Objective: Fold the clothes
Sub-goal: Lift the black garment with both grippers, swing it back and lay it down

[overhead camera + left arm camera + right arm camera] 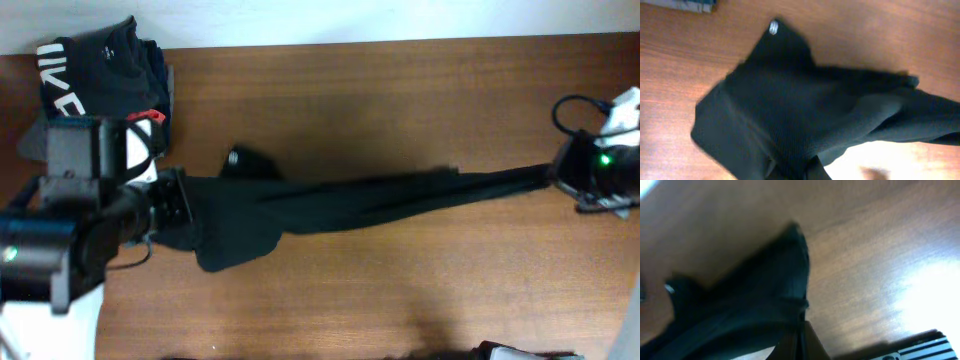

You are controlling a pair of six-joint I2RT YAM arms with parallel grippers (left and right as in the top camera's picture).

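Observation:
The clothes (370, 200) are one black garment pulled into a long taut band across the wooden table (400, 90), wider and bunched at its left end. A corner with a small white logo (235, 155) sticks up there. My left gripper (188, 205) is shut on the left end, and the cloth (790, 110) with its logo (773, 27) fills the left wrist view above the gripper (792, 171). Over at the band's narrow right end, my right gripper (553, 176) is shut on it. In the right wrist view, the fabric (750, 305) runs into the closed gripper (800, 341).
A folded dark garment with big white letters (85, 65) lies at the back left corner, with a bit of red (150, 116) beside it. A black cable (572, 105) loops above the right arm. The left arm's body (60, 230) covers the table's front left.

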